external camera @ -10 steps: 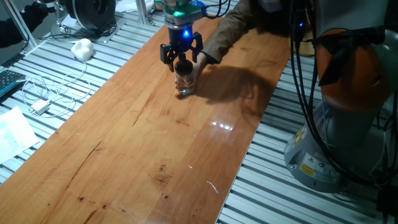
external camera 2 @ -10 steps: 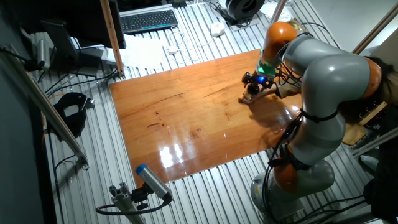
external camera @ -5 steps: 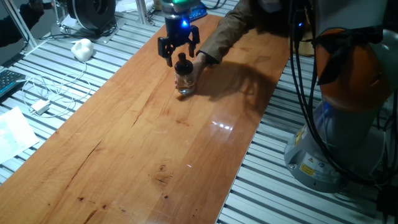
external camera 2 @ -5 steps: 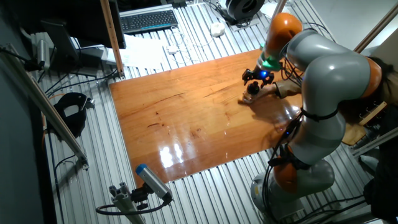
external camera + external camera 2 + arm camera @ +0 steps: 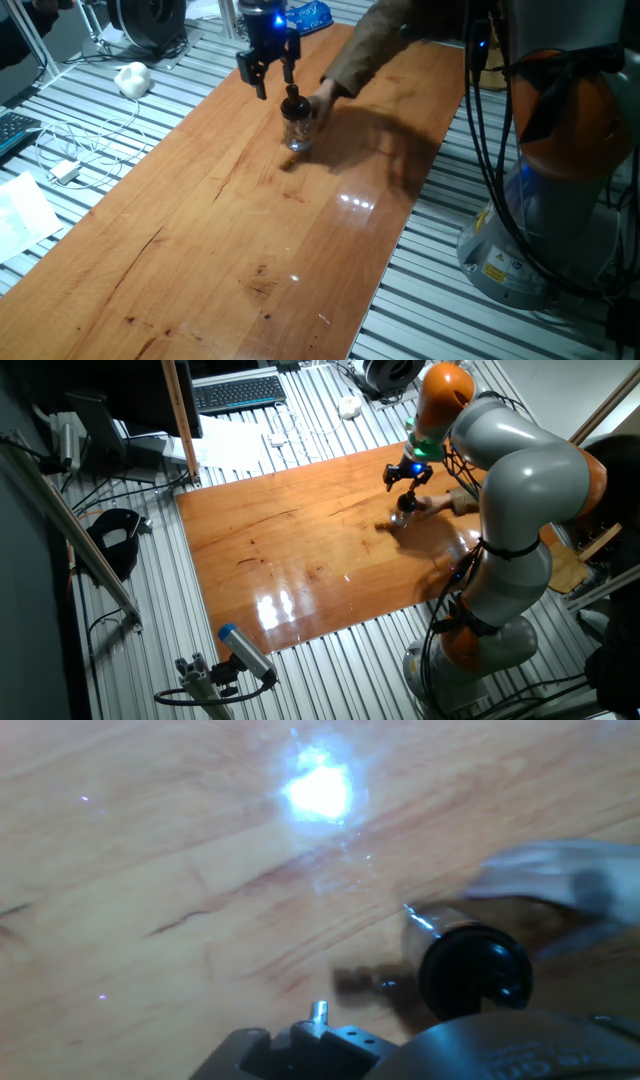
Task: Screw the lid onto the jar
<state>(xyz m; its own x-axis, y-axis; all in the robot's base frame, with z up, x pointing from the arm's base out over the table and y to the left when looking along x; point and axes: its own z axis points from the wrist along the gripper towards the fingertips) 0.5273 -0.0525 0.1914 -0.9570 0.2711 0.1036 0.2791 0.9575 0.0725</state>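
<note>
Lid (image 5: 293,102) on jar (image 5: 296,130) (unlabelled), hand (image 5: 266,75) open above

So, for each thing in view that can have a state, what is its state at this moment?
lid: on top of the jar, free of the fingers.
jar: upright on the table, a person's hand beside it.
gripper: open, empty, above the jar and off to one side.
person's hand: at the jar; contact cannot be told.
table: wooden, glossy, with light glare.
</note>
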